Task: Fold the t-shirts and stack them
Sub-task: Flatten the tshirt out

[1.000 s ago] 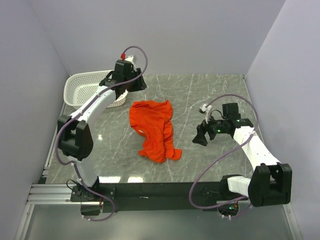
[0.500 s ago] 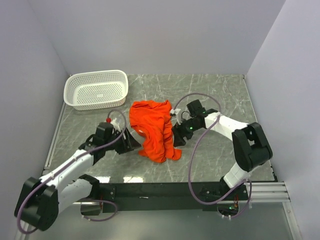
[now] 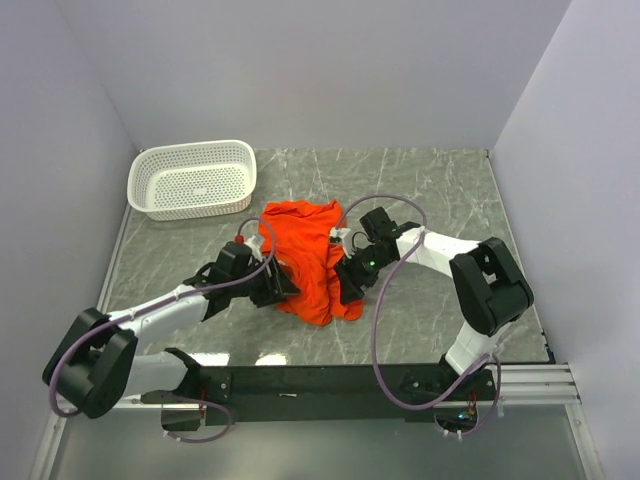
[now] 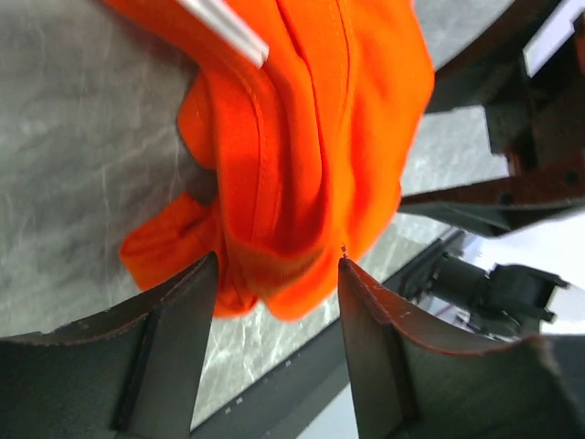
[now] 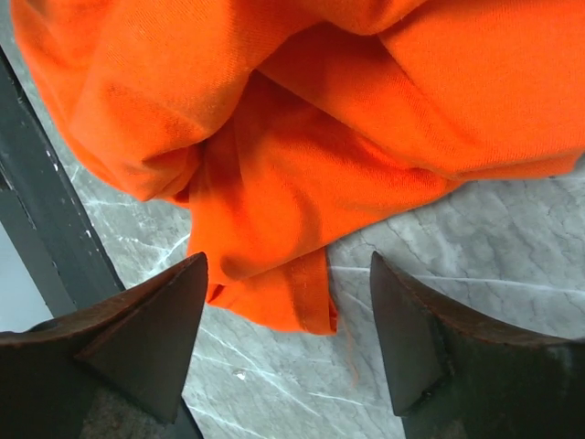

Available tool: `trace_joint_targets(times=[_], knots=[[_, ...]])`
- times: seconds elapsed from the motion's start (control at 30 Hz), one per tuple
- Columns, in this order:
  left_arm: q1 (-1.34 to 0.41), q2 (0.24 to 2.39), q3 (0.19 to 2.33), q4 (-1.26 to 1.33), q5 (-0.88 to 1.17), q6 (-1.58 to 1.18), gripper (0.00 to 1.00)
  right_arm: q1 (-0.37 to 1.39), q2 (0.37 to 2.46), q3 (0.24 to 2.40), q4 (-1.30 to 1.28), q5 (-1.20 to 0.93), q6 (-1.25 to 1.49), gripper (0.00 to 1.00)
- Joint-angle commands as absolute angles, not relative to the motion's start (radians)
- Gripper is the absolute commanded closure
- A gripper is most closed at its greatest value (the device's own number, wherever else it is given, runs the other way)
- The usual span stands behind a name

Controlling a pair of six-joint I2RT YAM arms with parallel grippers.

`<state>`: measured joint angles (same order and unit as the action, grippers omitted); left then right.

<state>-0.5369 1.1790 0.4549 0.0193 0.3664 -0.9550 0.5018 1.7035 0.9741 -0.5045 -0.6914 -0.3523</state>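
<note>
Top view: the crumpled t-shirt (image 3: 305, 262) lies on the table (image 3: 430, 190), its length running away from the arms. It sits between the left hand (image 3: 283, 288) and the right hand (image 3: 345, 285), equally near both.

Left wrist: fingers spread, the shirt's near end between the tips.

Right wrist: fingers spread, the hem just ahead.

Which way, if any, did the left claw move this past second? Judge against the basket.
Yes. From the white basket, the left claw came toward the near edge, now beside the orange t-shirt.
</note>
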Motion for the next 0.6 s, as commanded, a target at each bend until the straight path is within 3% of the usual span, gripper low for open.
trace_joint_targets(times=[0.0, 0.13, 0.37, 0.4, 0.5, 0.53, 0.57], knots=[[-0.560, 1.224, 0.537, 0.046, 0.310, -0.924, 0.41, 0.512, 1.715, 1.006, -0.499, -0.690, -0.339, 0.23], [-0.571, 1.239, 0.545, 0.074, 0.327, -0.920, 0.51, 0.512, 1.738, 1.017, -0.506, -0.684, -0.344, 0.28], [-0.571, 1.180, 0.558, 0.017, 0.353, -0.899, 1.00, 0.541, 1.805, 1.089, -0.557, -0.768, -0.350, 0.37], [-0.571, 1.163, 0.563, 0.003, 0.347, -0.897, 1.00, 0.549, 1.813, 1.097, -0.563, -0.772, -0.348, 0.39], [-0.568, 1.076, 0.571, -0.119, 0.275, -0.887, 1.00, 0.551, 1.822, 1.118, -0.581, -0.766, -0.348, 0.61], [-0.566, 1.048, 0.571, -0.147, 0.228, -0.885, 1.00, 0.548, 1.809, 1.120, -0.584, -0.749, -0.348, 0.75], [-0.563, 0.988, 0.574, -0.206, 0.206, -0.888, 1.00, 0.543, 1.795, 1.115, -0.581, -0.732, -0.345, 0.83]])
